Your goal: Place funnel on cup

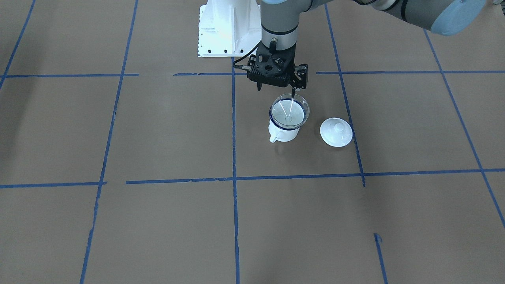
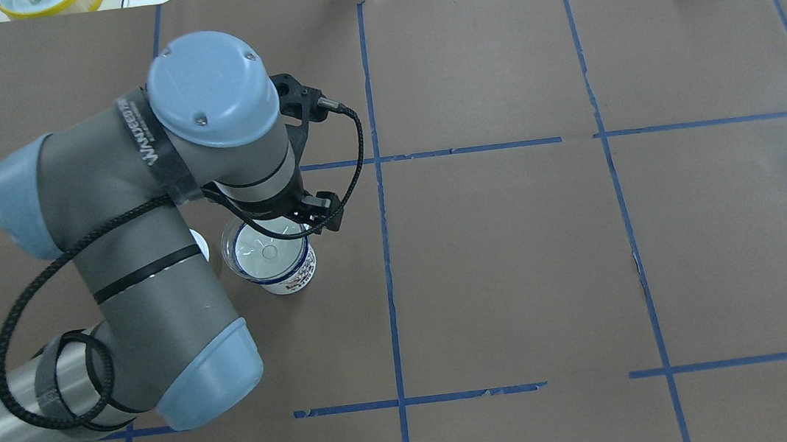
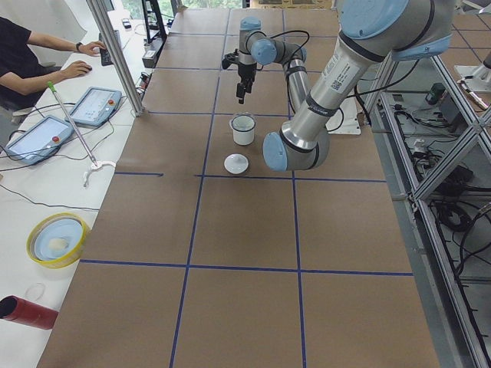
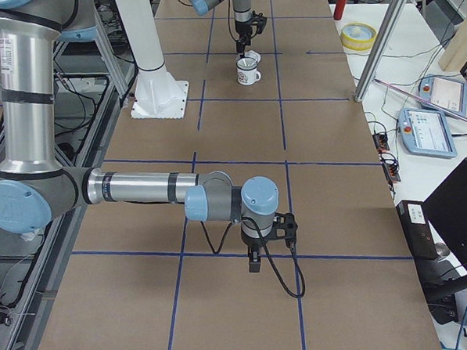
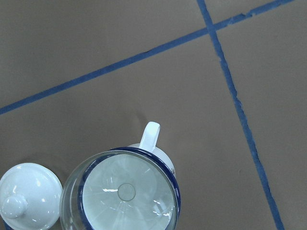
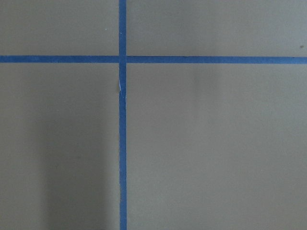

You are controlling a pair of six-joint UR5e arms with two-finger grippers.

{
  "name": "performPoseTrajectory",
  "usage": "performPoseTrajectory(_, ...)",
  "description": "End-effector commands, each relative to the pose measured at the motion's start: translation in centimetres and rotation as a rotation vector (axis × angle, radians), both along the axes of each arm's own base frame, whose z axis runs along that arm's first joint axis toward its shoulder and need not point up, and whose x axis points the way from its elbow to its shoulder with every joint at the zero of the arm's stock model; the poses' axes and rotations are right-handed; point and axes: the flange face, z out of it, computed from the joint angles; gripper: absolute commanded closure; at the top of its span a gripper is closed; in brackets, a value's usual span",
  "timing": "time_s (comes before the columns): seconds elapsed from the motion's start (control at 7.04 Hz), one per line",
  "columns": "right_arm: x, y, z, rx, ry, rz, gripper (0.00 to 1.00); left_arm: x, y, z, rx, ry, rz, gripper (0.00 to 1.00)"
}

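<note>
Left gripper (image 1: 275, 91) hung open just above the funnel, its fingers spread apart.
You had the brown table (image 1: 158, 138) taped in blue squares, and the right gripper (image 4: 254, 264) sat low over it, well apart from the work; it was open. The cup (image 1: 285, 134) stood upright, its handle away from you. The funnel (image 1: 289, 112) sat in its mouth, spout down. The lid (image 1: 336, 132) lay near the cup, not touching.
</note>
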Motion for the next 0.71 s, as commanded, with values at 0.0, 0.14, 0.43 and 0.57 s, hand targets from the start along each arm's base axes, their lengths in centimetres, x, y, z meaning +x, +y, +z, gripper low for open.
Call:
performPoseTrajectory(0.0, 0.0, 0.0, 0.0, -0.001, 0.000, 0.000, 0.00, -5.3, -2.5, -1.9, 0.063, 0.085, -0.085, 0.00)
performPoseTrajectory(0.14, 0.0, 0.0, 0.0, 0.001, 0.000, 0.000, 0.00, -8.8, -5.1, -1.3, 0.057, 0.129, -0.121, 0.00)
performPoseTrajectory(0.43, 0.0, 0.0, 0.0, -0.001, 0.000, 0.000, 0.00, -17.8, -9.5, 5.8, 0.033, 0.234, -0.072, 0.00)
performPoseTrajectory(0.57, 0.0, 0.0, 0.0, -0.001, 0.000, 0.000, 0.00, -22.4, -11.9, 10.1, 0.059, 0.235, -0.056, 0.00)
